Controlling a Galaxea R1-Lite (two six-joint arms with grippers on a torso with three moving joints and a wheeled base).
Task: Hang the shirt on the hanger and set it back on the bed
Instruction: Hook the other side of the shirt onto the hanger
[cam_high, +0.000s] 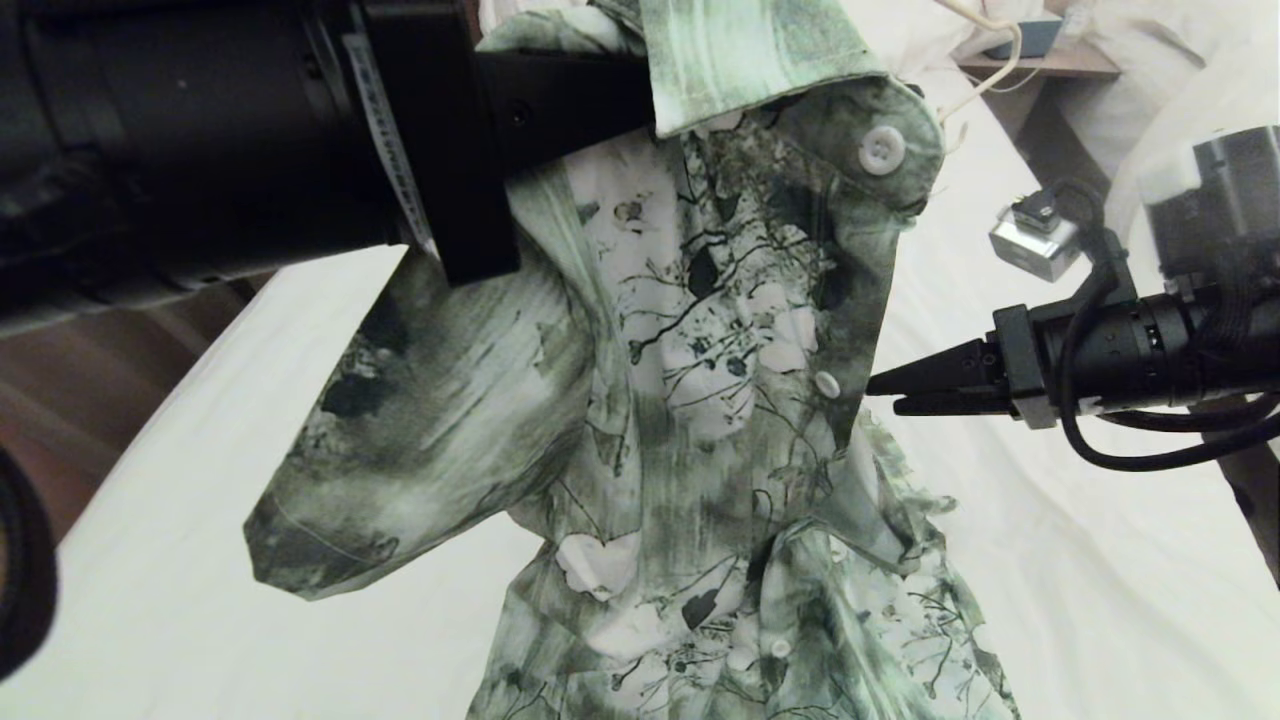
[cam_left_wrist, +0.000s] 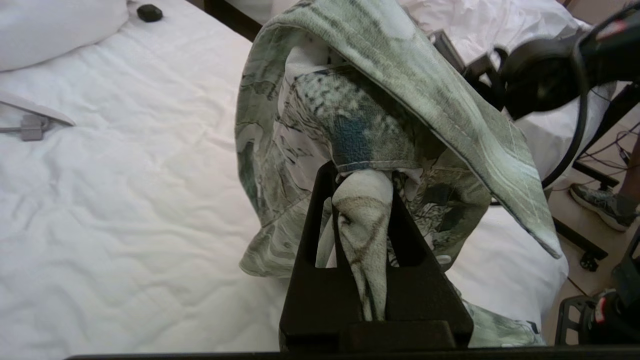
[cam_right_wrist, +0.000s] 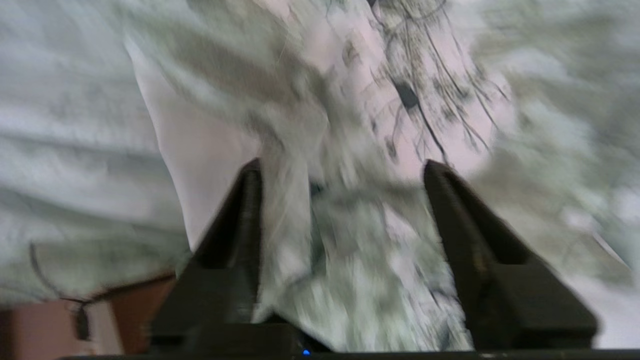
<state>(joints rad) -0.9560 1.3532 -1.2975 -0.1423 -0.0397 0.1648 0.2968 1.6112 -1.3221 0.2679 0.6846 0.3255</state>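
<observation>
Shirt (cam_high: 700, 400) — mottled green and white, dark branches, three white buttons showing — hangs over the bed (cam_high: 180, 560), pinched at 11 o'clock by the closed left gripper (cam_left_wrist: 362, 220). Right gripper (cam_high: 885, 390) at 3 o'clock, fingers (cam_right_wrist: 240, 225) spread, fabric between them only in its wrist view.

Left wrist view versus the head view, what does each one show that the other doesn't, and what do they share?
Only the left wrist view shows the left gripper shut on a bunched fold of the shirt, plus a pillow. Only the head view shows the shirt's white buttons and the right gripper beside the placket. Both show the shirt held above the bed.
</observation>
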